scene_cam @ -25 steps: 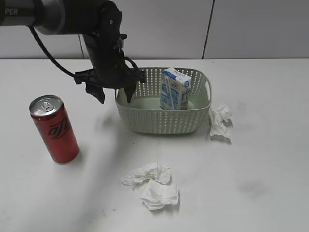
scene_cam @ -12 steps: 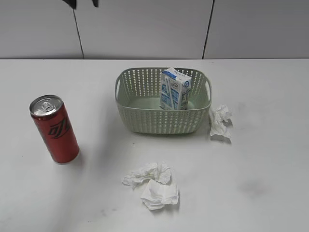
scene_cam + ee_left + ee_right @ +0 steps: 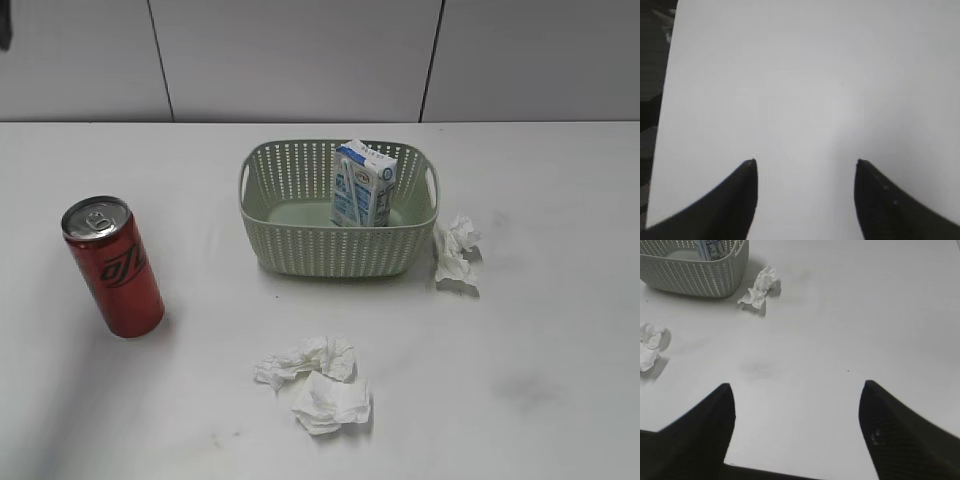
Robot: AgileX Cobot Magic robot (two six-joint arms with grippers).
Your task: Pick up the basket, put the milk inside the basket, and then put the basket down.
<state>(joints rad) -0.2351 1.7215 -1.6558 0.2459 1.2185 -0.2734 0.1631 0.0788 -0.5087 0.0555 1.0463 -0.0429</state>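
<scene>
The sage-green basket (image 3: 300,245) stands on the white table at mid-back, and its corner shows at the top left of the right wrist view (image 3: 715,277). The blue-and-white milk carton (image 3: 363,185) stands upright inside it at the right. My left gripper (image 3: 805,162) is open and empty over bare white table near its left edge. My right gripper (image 3: 797,387) is open and empty above the table's near edge, well away from the basket. Only a dark tip of my left gripper shows in the exterior view, at the top left edge.
A red soda can (image 3: 113,266) stands at the left. Crumpled tissues lie in front of the basket (image 3: 315,382) and by its right side (image 3: 455,250), the latter also in the right wrist view (image 3: 759,287). A grey panelled wall stands behind.
The left arm, which was at the basket's left handle one second ago, has lifted away up and to the left and almost left the exterior view. The basket and milk have not moved.
</scene>
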